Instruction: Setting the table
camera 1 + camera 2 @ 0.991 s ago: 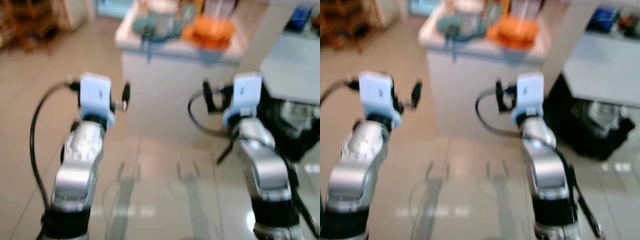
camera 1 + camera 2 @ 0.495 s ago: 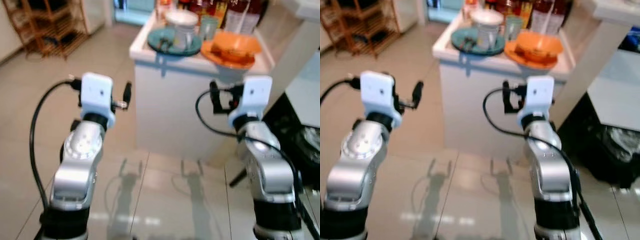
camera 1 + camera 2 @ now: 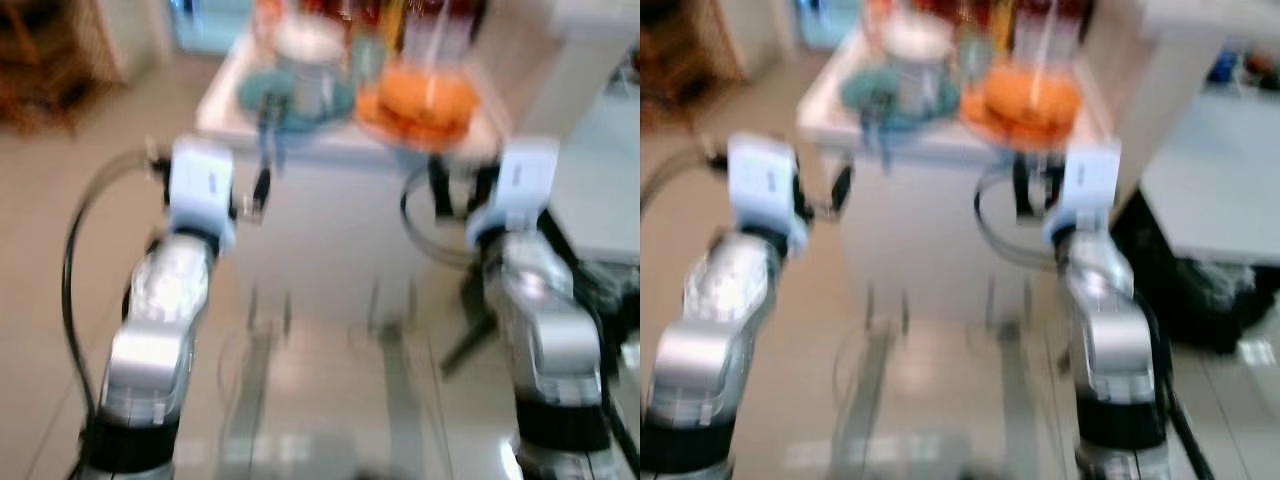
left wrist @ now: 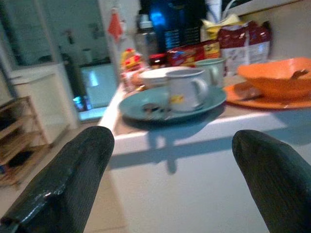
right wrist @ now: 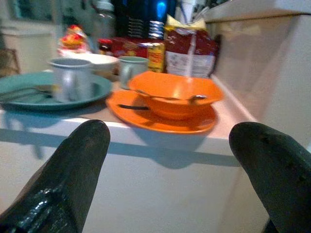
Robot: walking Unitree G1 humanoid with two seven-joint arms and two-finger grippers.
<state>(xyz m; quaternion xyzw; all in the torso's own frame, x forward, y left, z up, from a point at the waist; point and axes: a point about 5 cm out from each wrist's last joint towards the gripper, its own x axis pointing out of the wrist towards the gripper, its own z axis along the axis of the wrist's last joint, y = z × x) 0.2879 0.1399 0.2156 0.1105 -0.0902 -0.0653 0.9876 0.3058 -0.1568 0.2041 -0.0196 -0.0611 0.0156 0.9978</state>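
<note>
Desk point(image 3: 330, 150) just ahead, teal plate point(image 4: 170, 104) with grey mug point(image 4: 187, 90) beside orange bowl point(image 5: 172, 94) on orange plate point(image 5: 160, 121), left claw point(image 4: 170, 179) and right claw point(image 5: 170, 174) both spread wide — empty, short of desk edge.

No legible txt on pkgs point(image 5: 187, 46).

Orange bowl point(image 5: 174, 92) on orange plate point(image 5: 146, 118); mug point(image 4: 186, 91) on teal plate point(image 4: 141, 107).

Teal and orange up on the white counter point(image 4: 204, 145)!
A teal plate point(image 4: 146, 104) carries a pale grey mug point(image 4: 187, 90); beside it an orange bowl point(image 5: 172, 92) sits on its orange plate point(image 5: 160, 121), red packets point(image 5: 187, 48) behind.
</note>
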